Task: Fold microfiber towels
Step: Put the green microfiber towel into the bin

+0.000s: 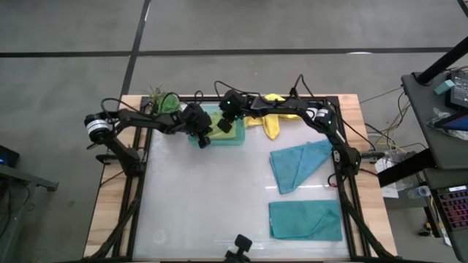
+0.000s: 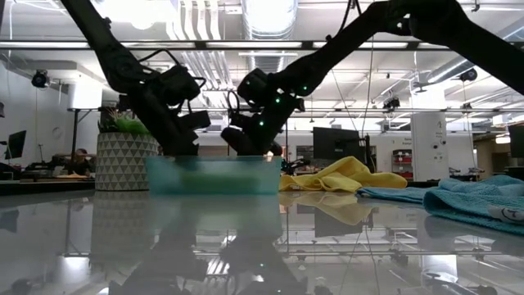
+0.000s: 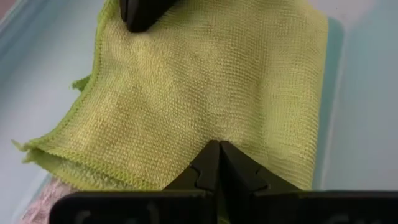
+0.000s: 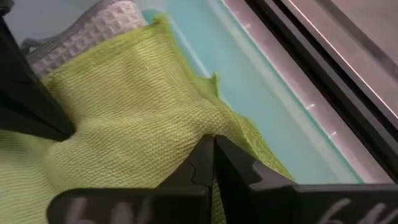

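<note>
A folded lime green towel (image 3: 205, 81) lies in the mint-green tray (image 1: 235, 142) at the table's far middle, on top of a grey towel (image 4: 93, 31). Both grippers are shut with their tips on the lime towel: my left gripper (image 3: 217, 148) at the tray's left side, my right gripper (image 4: 212, 142) near its far side. A yellow towel (image 1: 268, 121) lies crumpled on the table just right of the tray. One teal towel (image 1: 298, 165) lies at the right and another (image 1: 304, 220) at the near right; both are flat on the table. My left gripper presses its shut fingertips on the lime towel's top layer (image 3: 217, 134), a little in from one folded edge, slanting down from the table's left. The towel lies flat in the tray. No pucker shows at the tips. My right gripper sets its shut fingertips on the lime towel close to its edge (image 4: 214, 127) beside the tray wall, slanting down from the right. The cloth bulges slightly at the tips. Whether any cloth is caught between the fingers, I cannot tell.
A small potted plant (image 1: 165, 102) stands at the far left, just left of the tray. The table's black frame rails (image 4: 323, 68) run close behind the tray. Bare table surface stretches over the middle and near left (image 1: 197, 204).
</note>
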You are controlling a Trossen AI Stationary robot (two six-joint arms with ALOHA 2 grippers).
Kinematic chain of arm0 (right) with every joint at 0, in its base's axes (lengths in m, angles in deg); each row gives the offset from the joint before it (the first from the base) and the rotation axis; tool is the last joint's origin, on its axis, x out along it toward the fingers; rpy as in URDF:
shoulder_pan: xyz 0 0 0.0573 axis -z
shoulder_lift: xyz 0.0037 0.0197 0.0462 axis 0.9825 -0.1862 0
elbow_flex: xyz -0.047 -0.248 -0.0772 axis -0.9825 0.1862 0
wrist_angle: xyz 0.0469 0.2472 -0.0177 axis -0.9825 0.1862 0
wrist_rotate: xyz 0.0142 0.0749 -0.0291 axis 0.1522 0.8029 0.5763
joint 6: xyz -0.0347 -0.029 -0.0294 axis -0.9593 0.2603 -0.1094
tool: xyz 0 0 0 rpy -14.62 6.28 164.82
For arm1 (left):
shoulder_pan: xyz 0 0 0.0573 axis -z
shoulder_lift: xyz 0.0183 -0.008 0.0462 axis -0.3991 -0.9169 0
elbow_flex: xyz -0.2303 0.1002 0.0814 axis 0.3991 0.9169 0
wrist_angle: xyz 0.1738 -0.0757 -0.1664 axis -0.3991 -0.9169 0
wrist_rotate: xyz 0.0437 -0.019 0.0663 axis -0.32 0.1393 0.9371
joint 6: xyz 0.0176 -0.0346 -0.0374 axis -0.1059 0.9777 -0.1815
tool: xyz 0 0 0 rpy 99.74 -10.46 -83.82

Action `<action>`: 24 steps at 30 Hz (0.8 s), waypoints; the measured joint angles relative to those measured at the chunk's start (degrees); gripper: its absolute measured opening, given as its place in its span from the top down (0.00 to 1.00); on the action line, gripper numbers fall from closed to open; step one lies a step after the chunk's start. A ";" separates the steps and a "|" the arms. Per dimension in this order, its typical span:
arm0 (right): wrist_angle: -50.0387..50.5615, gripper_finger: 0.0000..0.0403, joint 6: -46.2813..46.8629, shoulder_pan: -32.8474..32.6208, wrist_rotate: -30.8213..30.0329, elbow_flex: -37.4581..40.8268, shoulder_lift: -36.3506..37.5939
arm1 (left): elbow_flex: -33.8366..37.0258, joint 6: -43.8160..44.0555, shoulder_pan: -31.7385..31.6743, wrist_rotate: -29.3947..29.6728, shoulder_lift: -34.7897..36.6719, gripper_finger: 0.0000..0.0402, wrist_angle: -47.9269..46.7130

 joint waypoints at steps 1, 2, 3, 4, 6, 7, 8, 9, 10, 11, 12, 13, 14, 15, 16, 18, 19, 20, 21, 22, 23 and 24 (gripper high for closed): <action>0.09 0.98 0.02 0.06 -0.02 0.00 0.01 | -0.12 0.00 0.00 0.02 0.20 1.00 -0.64; 0.39 0.98 0.04 0.07 -0.02 0.00 0.17 | -0.21 -0.02 0.00 0.08 0.66 1.00 -1.43; 1.07 0.98 0.00 0.09 -0.07 0.00 0.50 | -0.31 -0.02 0.00 0.09 1.14 1.00 -1.66; 1.68 0.98 -0.14 0.09 -0.10 0.00 0.88 | -0.53 -0.02 0.00 0.09 1.73 1.00 -1.50; 2.74 0.98 -0.46 -0.10 -0.07 -0.21 1.94 | -0.61 -0.05 0.00 0.09 3.52 1.00 -1.45; 3.39 0.98 -0.67 -0.15 -0.06 -0.26 2.73 | -0.71 -0.22 0.00 0.09 4.29 1.00 -1.22; 4.19 0.98 -0.83 -0.28 -0.06 -0.26 3.47 | -0.81 -0.35 0.00 0.10 5.19 1.00 -0.95; 4.78 0.98 -0.92 -0.41 -0.04 -0.32 4.06 | -0.81 -0.69 -0.12 0.17 6.10 1.00 -1.13; 5.56 0.98 -0.96 -0.46 0.01 -0.36 4.72 | -0.79 -1.41 -0.17 0.20 7.06 1.00 -1.29; 6.88 0.98 -1.18 -0.49 0.07 -0.37 5.26 | -0.79 -1.83 -0.21 0.29 7.78 1.00 -1.04; 8.14 0.98 -1.54 -0.62 0.41 -0.36 5.60 | -0.80 -2.32 -0.29 0.76 8.26 1.00 -0.82; 8.98 0.98 -1.74 -0.74 0.87 -0.35 5.88 | -0.81 -2.92 -0.44 1.71 8.52 1.00 -0.84; 9.96 0.98 -1.89 -0.77 1.70 -0.35 6.25 | -0.79 -3.25 -0.63 2.79 8.55 1.00 -0.74; 11.17 0.98 -2.00 -0.90 2.74 -0.35 6.45 | -0.76 -3.45 -0.84 4.21 8.39 1.00 0.01; 11.64 0.98 -2.01 -1.06 4.05 -0.35 6.54 | -0.78 -3.62 -1.16 5.04 7.84 1.00 1.41; 11.94 0.98 -1.91 -1.45 7.38 -0.35 6.60 | -0.81 -4.52 -1.74 5.53 6.32 1.00 2.86; 12.01 0.98 -1.80 -1.70 8.64 -0.08 6.60 | -0.79 -4.74 -1.93 5.59 5.18 1.00 3.98; 11.82 0.98 -1.71 -2.11 9.36 0.19 6.32 | -0.79 -4.78 -2.06 5.62 3.96 1.00 5.33; 11.63 0.98 -1.68 -2.37 9.53 0.20 6.03 | -0.79 -4.81 -2.20 5.62 2.78 1.00 6.16; 11.65 0.98 -1.50 -2.63 9.54 0.28 5.70 | -0.79 -4.81 -2.29 5.75 1.58 1.00 7.12; 11.76 0.98 -1.42 -2.88 9.54 0.31 5.20 | -0.90 -4.83 -2.38 6.16 0.41 1.00 7.93; 11.66 0.98 -1.37 -3.11 9.57 0.31 4.80 | -1.03 -4.83 -2.48 6.87 -0.73 1.00 8.50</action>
